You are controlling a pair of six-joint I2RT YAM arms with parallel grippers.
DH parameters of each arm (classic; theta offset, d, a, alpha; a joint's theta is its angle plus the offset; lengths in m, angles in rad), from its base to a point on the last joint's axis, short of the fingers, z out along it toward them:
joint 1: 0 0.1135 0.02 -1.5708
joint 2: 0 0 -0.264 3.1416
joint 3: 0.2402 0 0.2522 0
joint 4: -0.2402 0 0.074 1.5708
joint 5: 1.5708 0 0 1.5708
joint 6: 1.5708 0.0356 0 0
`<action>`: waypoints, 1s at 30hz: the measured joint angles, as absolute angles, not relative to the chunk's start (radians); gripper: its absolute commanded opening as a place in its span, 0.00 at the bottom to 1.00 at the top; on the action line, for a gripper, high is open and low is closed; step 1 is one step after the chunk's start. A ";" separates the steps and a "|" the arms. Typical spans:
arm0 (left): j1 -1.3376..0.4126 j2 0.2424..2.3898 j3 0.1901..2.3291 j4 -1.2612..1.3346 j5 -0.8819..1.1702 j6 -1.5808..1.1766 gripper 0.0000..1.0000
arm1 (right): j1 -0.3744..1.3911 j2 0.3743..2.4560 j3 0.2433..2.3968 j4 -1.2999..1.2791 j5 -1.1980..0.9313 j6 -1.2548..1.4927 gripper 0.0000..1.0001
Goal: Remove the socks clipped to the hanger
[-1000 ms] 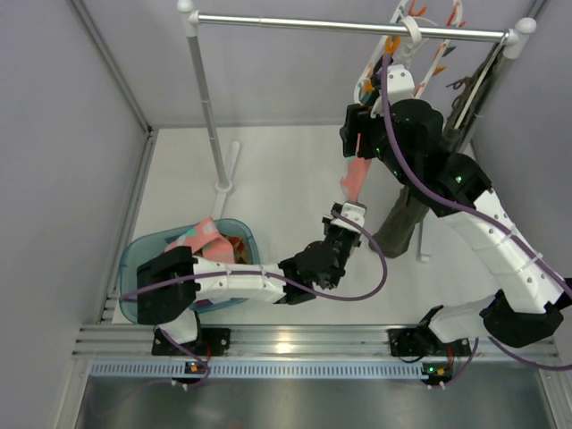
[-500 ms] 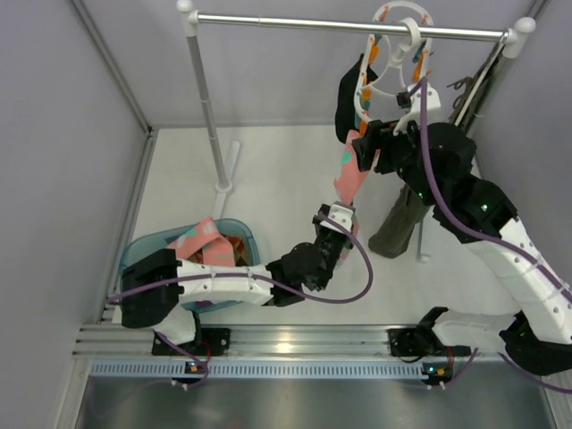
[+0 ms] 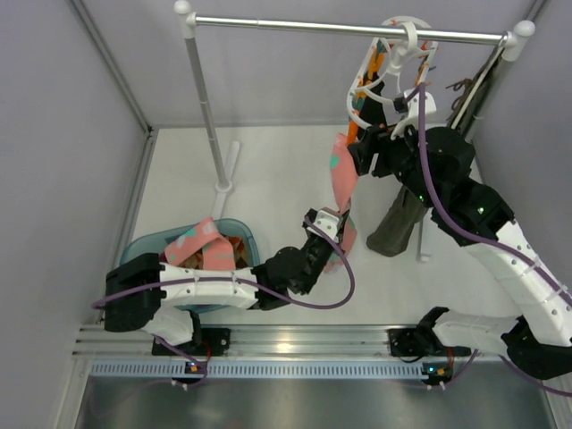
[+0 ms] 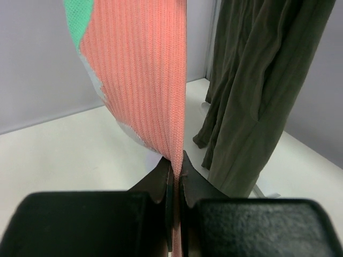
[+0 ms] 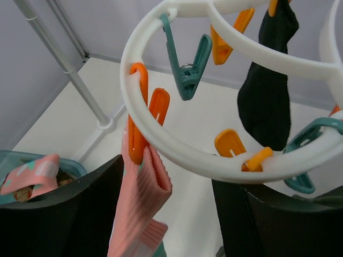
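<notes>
Top external view, left to right: the teal basin [image 3: 132, 248] holds some loose socks [image 3: 201, 237]. Next, our left gripper [image 3: 323, 223] is clenched tight on the middle of the pink sock [image 3: 340, 174], which hangs from an orange clip [image 5: 137, 112] on the hanger [image 3: 362, 85]. Our right gripper [image 3: 359, 154] sits at the ring with fingers spread, clamping nothing we can see. A black sock [image 5: 265, 101] is clipped up too. We reckon we're midway through removing the pink one. Next up is closing our right gripper on the clip to open it.
</notes>
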State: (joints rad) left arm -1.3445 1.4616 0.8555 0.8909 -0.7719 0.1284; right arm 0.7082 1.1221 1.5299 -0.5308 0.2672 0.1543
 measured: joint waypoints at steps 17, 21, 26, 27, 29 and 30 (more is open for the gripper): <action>-1.344 1.411 0.824 0.891 -0.616 0.108 0.00 | 0.692 1.096 1.246 -0.129 0.268 0.248 0.70; -1.344 1.403 0.823 0.891 -0.598 0.102 0.00 | 0.680 1.094 1.176 0.009 0.265 0.268 0.66; -1.343 1.398 0.823 0.893 -0.591 0.102 0.00 | 0.677 1.108 1.163 0.112 0.223 0.285 0.60; -1.343 1.398 0.823 0.894 -0.591 0.102 0.00 | 0.677 1.111 1.163 0.130 0.215 0.286 0.59; -1.343 1.398 0.823 0.896 -0.591 0.102 0.00 | 0.676 1.114 1.163 0.161 0.205 0.290 0.57; -1.343 1.398 0.823 0.896 -0.591 0.101 0.00 | 0.676 1.116 1.163 0.178 0.196 0.290 0.56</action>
State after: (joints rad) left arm -1.3430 1.3975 0.8234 0.8963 -0.5915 0.1009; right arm 0.6758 1.1156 1.1633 0.1783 0.1963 0.2905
